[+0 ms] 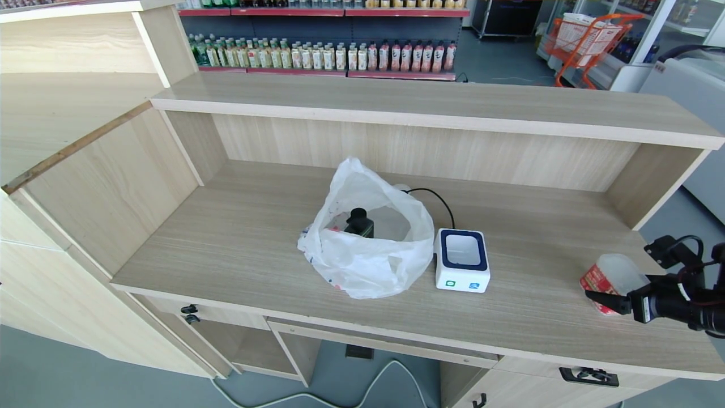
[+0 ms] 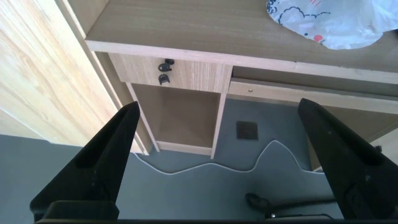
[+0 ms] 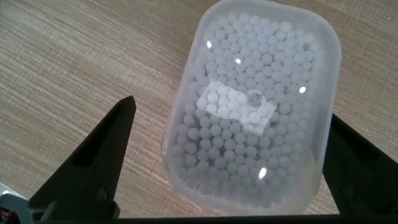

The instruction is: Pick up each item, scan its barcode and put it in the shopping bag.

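Your worktop (image 1: 238,249) carries the shopping bag (image 1: 368,258) with a dark bottle (image 1: 359,222) already inside, and the scanner (image 1: 463,259) just beside it. The bead tub (image 1: 614,277) at the right end looks unscanned and lies between the right gripper's (image 3: 231,112) spread fingers. The left gripper's (image 2: 217,107) fingers are released and empty.

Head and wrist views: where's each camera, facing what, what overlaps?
Head view: on the head, facing forward-down at counter, shopping bag, scanner; right gripper at right.
Left wrist view: low before the counter, facing its drawer front and floor; own jaws wide apart.
Right wrist view: above the bead container, looking down; own jaws either side.
Shared: head and right wrist, the bead container; head and left wrist, the shopping bag.
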Robot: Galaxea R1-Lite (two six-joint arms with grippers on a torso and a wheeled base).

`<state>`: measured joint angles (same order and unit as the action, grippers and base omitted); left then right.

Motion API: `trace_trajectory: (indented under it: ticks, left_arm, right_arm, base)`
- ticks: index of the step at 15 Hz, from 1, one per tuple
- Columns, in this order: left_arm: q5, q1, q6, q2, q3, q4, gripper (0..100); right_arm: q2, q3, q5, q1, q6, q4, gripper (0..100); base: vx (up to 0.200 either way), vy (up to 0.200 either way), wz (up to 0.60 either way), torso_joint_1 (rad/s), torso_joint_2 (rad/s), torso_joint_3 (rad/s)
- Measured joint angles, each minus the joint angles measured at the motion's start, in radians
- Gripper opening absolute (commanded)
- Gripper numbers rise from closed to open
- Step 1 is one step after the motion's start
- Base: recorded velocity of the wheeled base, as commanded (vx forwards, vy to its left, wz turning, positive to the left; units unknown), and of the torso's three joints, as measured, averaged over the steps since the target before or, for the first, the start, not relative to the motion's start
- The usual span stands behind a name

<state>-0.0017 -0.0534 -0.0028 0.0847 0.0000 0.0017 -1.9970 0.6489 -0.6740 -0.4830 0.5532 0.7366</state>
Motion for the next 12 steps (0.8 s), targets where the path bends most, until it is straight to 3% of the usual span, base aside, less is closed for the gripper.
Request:
trace_trajectory:
  ticks: [9, 12]
  left_arm:
    - [0.000, 0.000, 0.000, 0.000, 0.000, 0.000, 100]
    - [0.000, 0.000, 0.000, 0.000, 0.000, 0.000, 100]
  right_arm:
    - [-0.035, 0.057, -0.003, 0.004, 0.000, 0.003, 0]
    - [-0.026, 0.062, -0.054, 0.004, 0.000, 0.037, 0]
  base:
    - [0.000, 0.000, 0.00, 0.000, 0.00, 0.000]
    - [0.000, 0.000, 0.00, 0.000, 0.00, 0.000]
